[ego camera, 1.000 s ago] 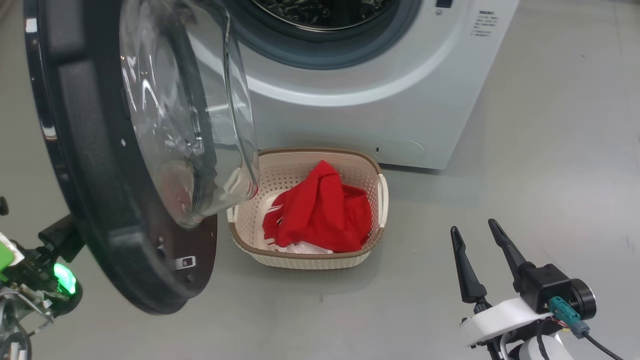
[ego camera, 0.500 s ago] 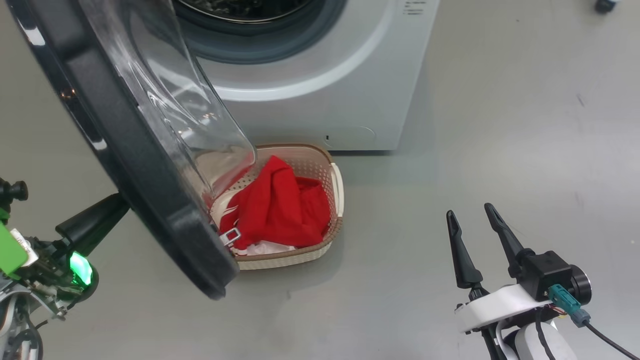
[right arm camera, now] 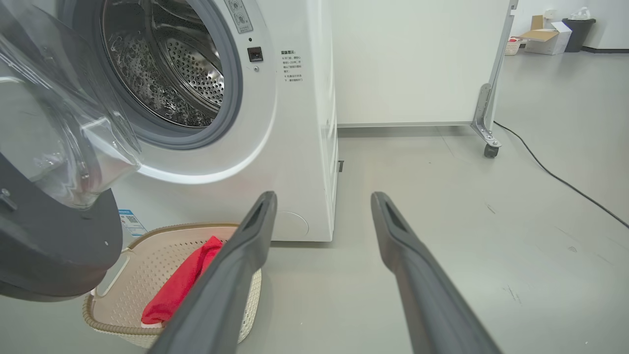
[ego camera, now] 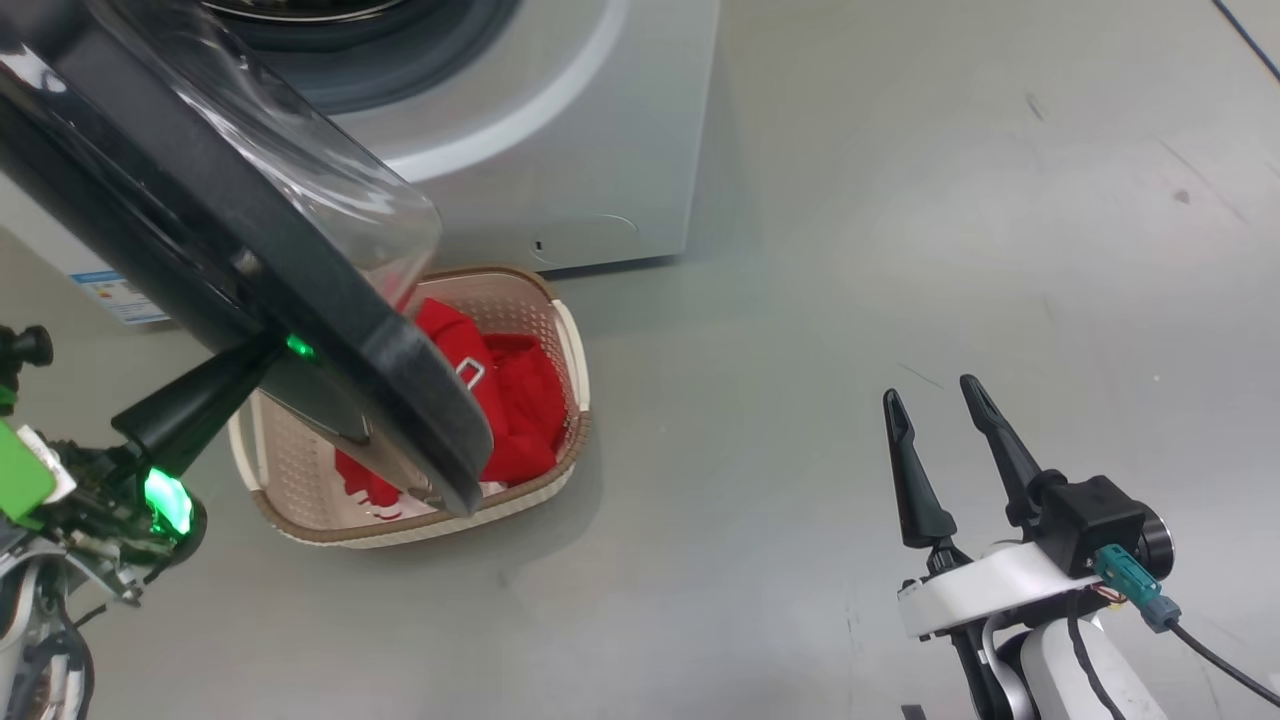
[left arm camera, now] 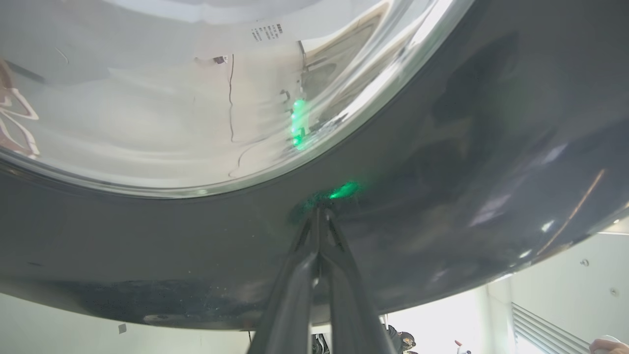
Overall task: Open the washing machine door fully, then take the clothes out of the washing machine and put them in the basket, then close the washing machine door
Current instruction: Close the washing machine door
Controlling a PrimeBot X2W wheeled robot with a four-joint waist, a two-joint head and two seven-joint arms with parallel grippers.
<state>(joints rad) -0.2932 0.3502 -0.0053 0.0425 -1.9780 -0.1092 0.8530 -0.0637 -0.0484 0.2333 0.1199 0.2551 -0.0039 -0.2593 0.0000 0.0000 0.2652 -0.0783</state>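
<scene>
Partly hidden: basket (ego camera: 340, 535) and clothes (ego camera: 520, 410), behind door (ego camera: 200, 200).
Left gripper (left arm camera: 318, 210): clenched, tips at door.
Right gripper (ego camera: 935, 400): spread, empty, over open floor (ego camera: 850, 250).

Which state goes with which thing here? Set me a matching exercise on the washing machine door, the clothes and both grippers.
Things:
1. washing machine door
2. clothes
3. left gripper
4. right gripper

States:
A. open, holding nothing
B. partly open, hanging over the basket
C. shut, tips against the door's dark outer face
D. lying in the basket

Pairs: 1-B, 2-D, 3-C, 4-A
</scene>
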